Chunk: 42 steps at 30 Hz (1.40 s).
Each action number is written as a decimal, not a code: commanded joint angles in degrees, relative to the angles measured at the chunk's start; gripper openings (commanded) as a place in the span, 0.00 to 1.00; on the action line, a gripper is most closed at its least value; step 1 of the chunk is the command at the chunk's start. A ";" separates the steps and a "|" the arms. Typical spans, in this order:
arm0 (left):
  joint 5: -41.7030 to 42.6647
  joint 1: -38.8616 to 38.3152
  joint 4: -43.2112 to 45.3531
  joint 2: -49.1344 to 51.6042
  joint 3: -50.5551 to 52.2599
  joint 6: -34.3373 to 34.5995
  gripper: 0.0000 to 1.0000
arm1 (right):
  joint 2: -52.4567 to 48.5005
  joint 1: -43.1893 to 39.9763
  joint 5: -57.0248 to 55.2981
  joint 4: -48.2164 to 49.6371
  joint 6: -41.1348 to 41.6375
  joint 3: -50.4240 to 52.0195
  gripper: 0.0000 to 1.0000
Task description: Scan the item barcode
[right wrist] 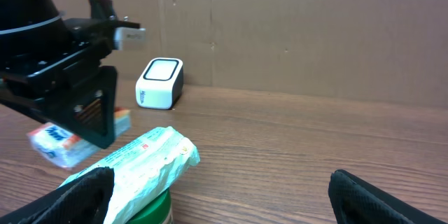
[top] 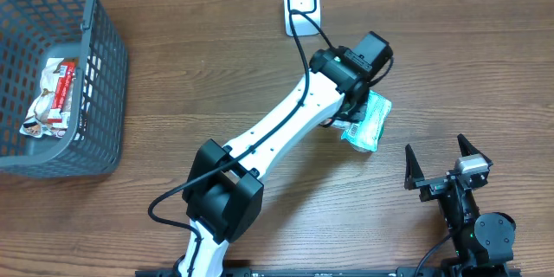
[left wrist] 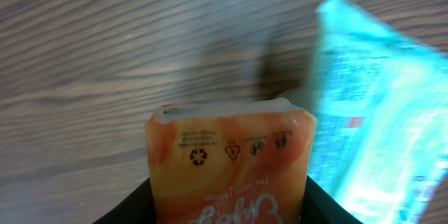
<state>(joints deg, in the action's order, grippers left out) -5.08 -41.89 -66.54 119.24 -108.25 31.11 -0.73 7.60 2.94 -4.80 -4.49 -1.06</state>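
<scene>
An orange packet (left wrist: 227,161) with recycling marks fills the gap between the fingers of my left gripper (left wrist: 227,213), which is shut on it. A crinkly teal packet (left wrist: 378,105) lies just to its right. From overhead, the left gripper (top: 351,111) hangs over the teal packet (top: 368,121) in front of the white scanner (top: 301,4). The right wrist view has the scanner (right wrist: 159,82) at the back wall and the teal packet (right wrist: 133,164) resting on a green lid (right wrist: 150,210). My right gripper (top: 441,171) stands open and empty near the front right edge.
A grey mesh basket (top: 104,69) with several packets inside stands at the far left. A cardboard wall (right wrist: 315,35) closes off the back of the table. The left arm's white link (top: 277,130) crosses the table diagonally.
</scene>
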 commanded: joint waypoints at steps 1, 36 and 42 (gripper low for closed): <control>-2.71 1.81 -2.62 -2.14 -0.55 -1.33 0.43 | 0.57 0.00 -0.35 0.15 -0.07 0.61 1.00; 3.54 6.71 9.77 -2.34 20.39 7.72 0.93 | 0.57 0.00 -0.35 0.15 -0.07 0.61 1.00; 4.48 9.11 5.75 -5.60 13.07 3.48 0.92 | 0.57 0.00 -0.35 0.15 -0.09 0.61 1.00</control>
<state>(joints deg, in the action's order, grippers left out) -2.24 -34.30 -59.90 118.80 -89.89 38.35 -0.73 7.60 2.94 -4.80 -4.54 -1.06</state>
